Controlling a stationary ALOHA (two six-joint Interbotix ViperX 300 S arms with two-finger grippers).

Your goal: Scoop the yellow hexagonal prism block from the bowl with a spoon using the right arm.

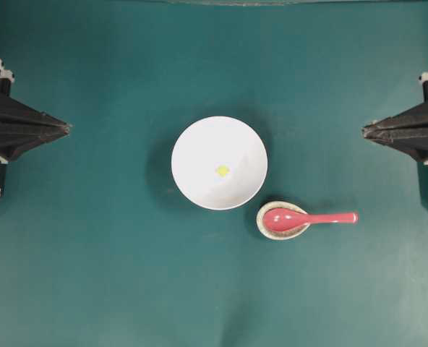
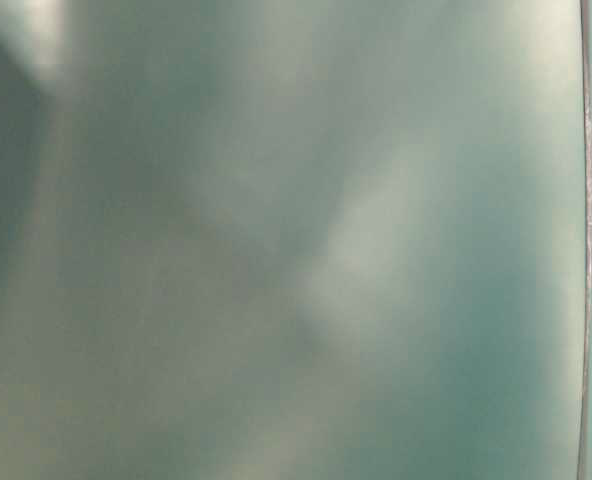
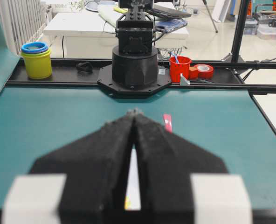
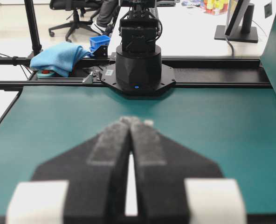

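Well apart, right gripper (image 1: 364, 131) closed, spoon (image 1: 304, 218) on rest (image 1: 269, 228)

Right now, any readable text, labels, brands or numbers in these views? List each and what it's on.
No text can be read in any view.
White box behind the far table in the left wrist view: dark print, too small and blurred to read.
Bowl, spoon, spoon rest, yellow block: no markings visible.
Left gripper and right gripper: no lettering visible.
Table-level view: blurred, nothing legible.
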